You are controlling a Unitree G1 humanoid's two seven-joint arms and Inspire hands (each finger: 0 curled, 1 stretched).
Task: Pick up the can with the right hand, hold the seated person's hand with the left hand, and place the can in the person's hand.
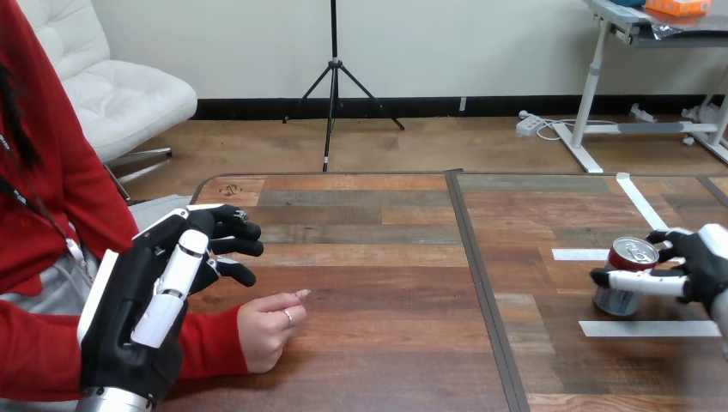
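Can (625, 276) upright at the right of the worktop (369, 257), base down on the wood, between two white tape strips (648, 328): one just behind it to the left, one just in front. Right robot hand (700, 266) in from the right edge, still open round the can: one finger (640, 281) across its front, others curled past its far side near the rim.

Left robot hand (150, 300) raised at the lower left, back towards the camera, fingers loose and slightly bent, grasping nothing. Black fingertips pointing right, above the worktop.

Person's hand (270, 330) resting on the worktop just in front of those fingertips, loosely curled, one finger stretched to the right. Red sleeve (206, 343) partly behind the left robot hand; touching or not, cannot tell. No robot fingers round the person's hand. Can and person's hand well apart.
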